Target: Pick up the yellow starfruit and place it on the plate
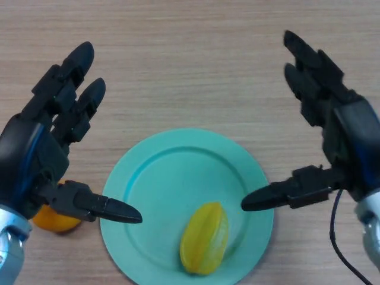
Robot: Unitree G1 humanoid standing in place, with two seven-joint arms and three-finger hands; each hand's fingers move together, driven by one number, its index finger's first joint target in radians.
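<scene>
The yellow starfruit [205,238] lies on the teal plate [172,178], in its near right part. My left hand [41,148] hovers at the plate's left side with fingers straight and thumb pointing over the plate's rim; it holds nothing. My right hand [344,142] hovers at the plate's right side, open, its thumb pointing left toward the starfruit without touching it.
An orange fruit [54,219] sits on the wooden table [190,59] under my left hand, left of the plate and partly hidden by the hand.
</scene>
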